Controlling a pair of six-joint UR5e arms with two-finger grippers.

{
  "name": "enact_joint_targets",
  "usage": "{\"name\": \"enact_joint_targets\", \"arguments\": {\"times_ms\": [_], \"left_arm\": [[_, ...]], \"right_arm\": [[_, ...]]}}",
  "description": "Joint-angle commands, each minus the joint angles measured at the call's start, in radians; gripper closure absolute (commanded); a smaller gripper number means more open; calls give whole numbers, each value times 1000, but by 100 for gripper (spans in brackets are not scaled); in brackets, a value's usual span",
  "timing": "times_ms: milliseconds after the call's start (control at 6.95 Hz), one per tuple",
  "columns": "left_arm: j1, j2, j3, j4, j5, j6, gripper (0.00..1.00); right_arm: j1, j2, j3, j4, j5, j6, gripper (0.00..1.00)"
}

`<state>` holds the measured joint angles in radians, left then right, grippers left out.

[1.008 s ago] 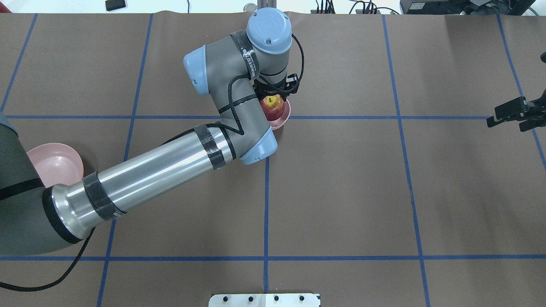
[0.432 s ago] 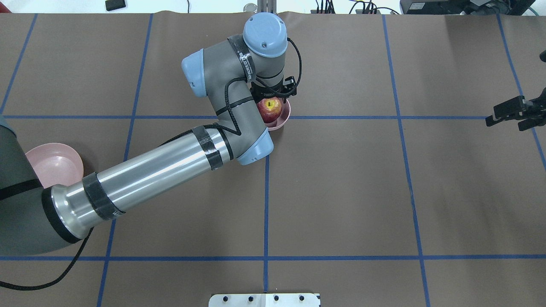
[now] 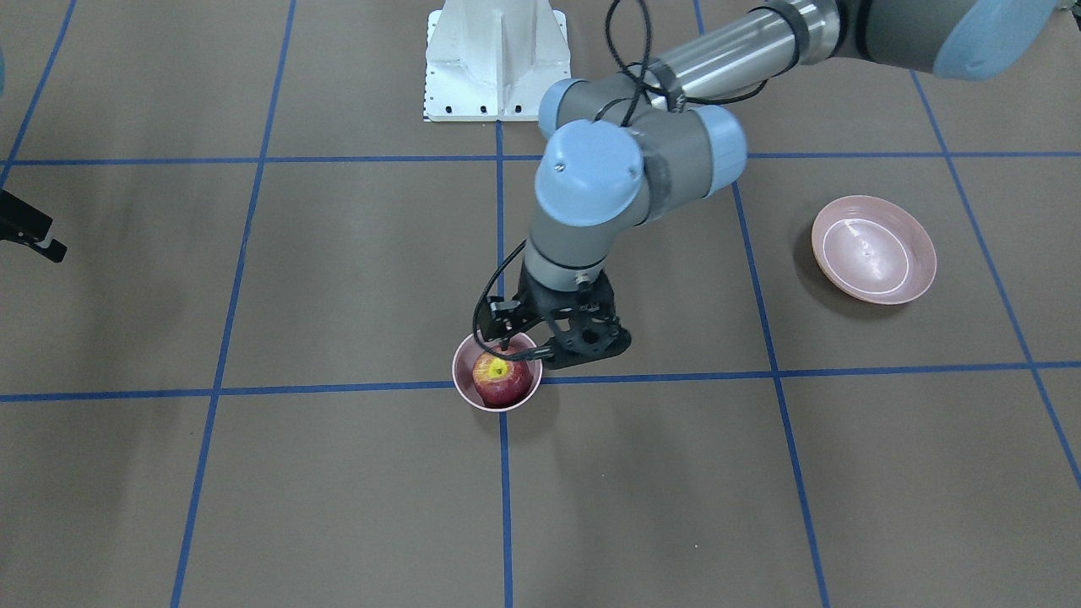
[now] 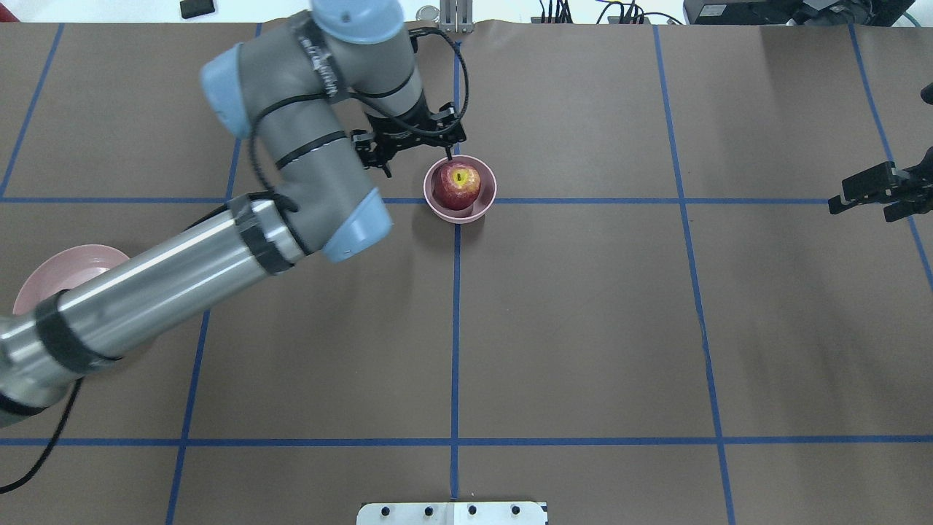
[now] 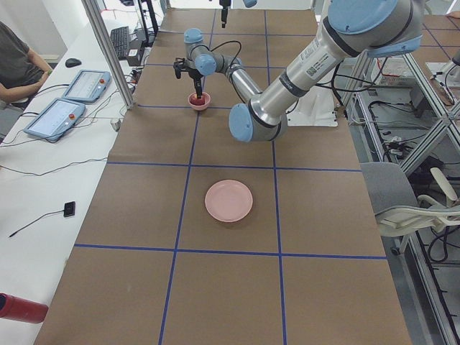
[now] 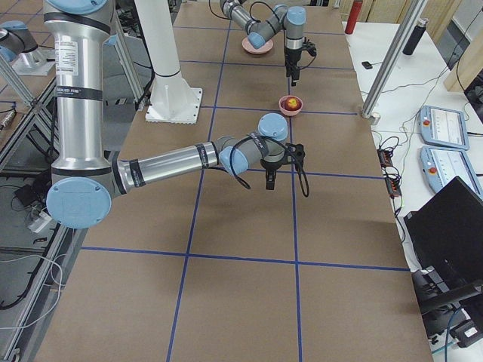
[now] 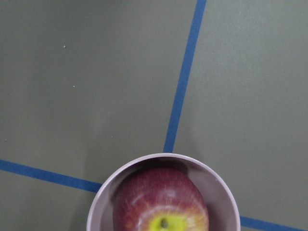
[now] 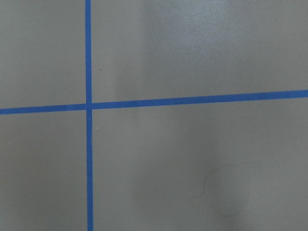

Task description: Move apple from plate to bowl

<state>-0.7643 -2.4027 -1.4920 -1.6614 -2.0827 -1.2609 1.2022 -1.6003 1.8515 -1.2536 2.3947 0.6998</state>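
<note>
The dark red apple sits stem-up inside the small pink bowl on a blue tape crossing. It also shows in the front view and at the bottom of the left wrist view, ringed by the bowl's rim. My left gripper hangs open and empty above the table, just beside the bowl and clear of it. The wide pink plate lies empty under my left forearm, partly hidden in the overhead view. My right gripper hovers far off at the table's right edge and looks open.
A white mounting base stands at the robot's side of the table. Blue tape lines grid the brown table cover. The right wrist view shows only bare cover and tape.
My left gripper has risen and drawn back to the left, off the bowl. The apple stays in the bowl, now fully uncovered. The right arm has not moved.
</note>
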Motion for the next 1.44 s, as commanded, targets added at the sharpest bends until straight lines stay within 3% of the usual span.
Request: {"name": "enact_joint_targets", "arguments": {"times_ms": [0,144,288,432,720,1008,1295], "left_arm": [[-111,398,-468,120,-22,357,3],[-184,509,-522,165,-25,555,3],[-296,643,-522,116,-57,736,3],[-408,730,-451,27,-145,830,3],[-663,851,-308,-102,-270,1027,3],[-707,858,-326,-96,-319,1005,3],[-736,931,-373,-100,-307,1017,2]], "right_arm": [[7,-4,-3,-1,7,-16,0],[52,-12,-5,-1,11,-43,0],[142,-38,-36,-18,100,-192,0],[195,-44,-38,-35,142,-236,0],[269,-44,-32,-35,101,-285,0],[335,-70,-37,-49,-1,-406,0],[329,-98,-26,-82,-17,-419,0]]}}
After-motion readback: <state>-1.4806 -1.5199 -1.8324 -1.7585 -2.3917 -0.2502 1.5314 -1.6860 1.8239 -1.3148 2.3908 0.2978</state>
